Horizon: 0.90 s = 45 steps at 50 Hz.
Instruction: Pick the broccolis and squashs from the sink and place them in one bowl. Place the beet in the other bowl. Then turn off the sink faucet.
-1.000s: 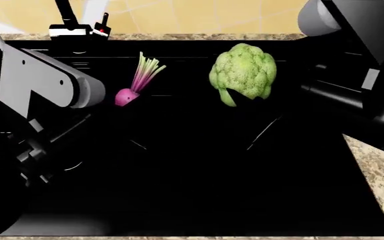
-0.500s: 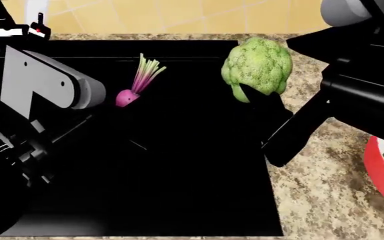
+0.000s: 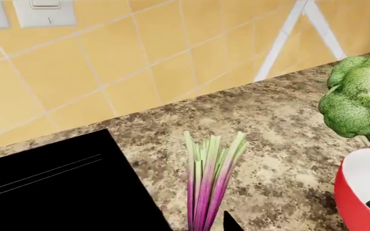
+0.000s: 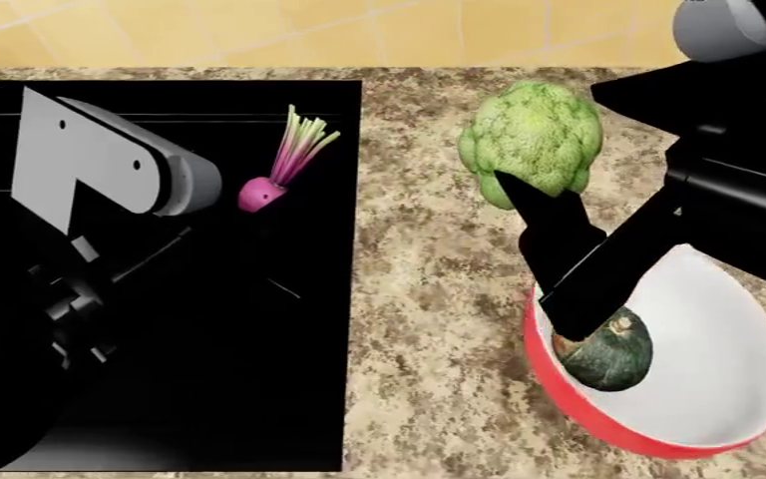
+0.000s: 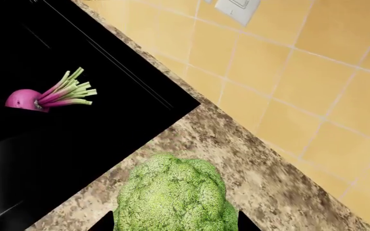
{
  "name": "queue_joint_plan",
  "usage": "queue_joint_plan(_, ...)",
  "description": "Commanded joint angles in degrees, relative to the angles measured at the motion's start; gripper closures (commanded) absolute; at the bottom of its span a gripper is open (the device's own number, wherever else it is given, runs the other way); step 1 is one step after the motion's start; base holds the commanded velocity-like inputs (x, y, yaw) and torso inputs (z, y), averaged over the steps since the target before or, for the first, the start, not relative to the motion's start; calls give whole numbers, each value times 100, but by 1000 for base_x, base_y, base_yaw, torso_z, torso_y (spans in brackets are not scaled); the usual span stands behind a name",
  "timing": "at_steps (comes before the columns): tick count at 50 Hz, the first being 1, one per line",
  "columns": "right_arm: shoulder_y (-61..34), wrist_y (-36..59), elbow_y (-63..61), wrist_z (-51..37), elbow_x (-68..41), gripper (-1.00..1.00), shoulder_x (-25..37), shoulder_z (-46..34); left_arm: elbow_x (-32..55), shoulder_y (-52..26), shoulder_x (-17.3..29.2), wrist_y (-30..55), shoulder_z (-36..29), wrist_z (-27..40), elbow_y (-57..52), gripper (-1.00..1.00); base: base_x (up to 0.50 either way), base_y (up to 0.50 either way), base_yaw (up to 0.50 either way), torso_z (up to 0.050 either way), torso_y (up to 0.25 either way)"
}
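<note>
Right gripper (image 4: 506,190) is clenching the broccoli (image 4: 533,135) above the counter (image 4: 437,299), nearing the red bowl (image 4: 742,329) holding a squash (image 4: 612,357). Left gripper is holding the beet (image 4: 260,193) over the sink (image 4: 223,379). Faucet pending.

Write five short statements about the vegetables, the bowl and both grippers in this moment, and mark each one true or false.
1. The right gripper holds the broccoli. True.
2. The broccoli lies in the sink. False: it is above the counter.
3. A squash sits in the red bowl. True.
4. The beet is in the red bowl. False: it is at the left gripper, over the sink.
5. The red bowl stands in the sink. False: it is on the counter.
</note>
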<state>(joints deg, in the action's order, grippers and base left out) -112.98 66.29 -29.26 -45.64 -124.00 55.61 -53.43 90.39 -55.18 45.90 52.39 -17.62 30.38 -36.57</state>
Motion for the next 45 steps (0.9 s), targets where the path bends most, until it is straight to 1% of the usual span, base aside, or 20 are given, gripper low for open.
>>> queue_joint_plan(1,-51,22,-54,-27,8,100,98,65,26,-47,-23,-14,-29,37,5,100,0,-500,0,0,0)
queue_joint_plan(6,-122,55,-69,-55,-49,100,117,73,-6,-29,-22,-27,-35,14,11,100,0,-477,0,0,0)
queue_joint_plan(11,-249,166,-77,-79,-265,100,203,40,-24,-3,-14,-45,-34,-9,13,100,0,0,0,0,0)
queue_joint_plan(18,-595,450,160,-53,-854,100,415,-53,-90,42,-11,-69,-43,-71,42,100,0,0,0,0,0)
queue_joint_plan(27,-1121,1020,551,-326,-1539,100,551,-503,-147,71,-28,-98,-60,-136,88,100,0,0,0,0,0)
queue_joint_plan(45,-1055,1451,492,-515,-1782,100,597,-982,-125,22,-33,-103,-89,-144,105,100,0,0,0,0,1)
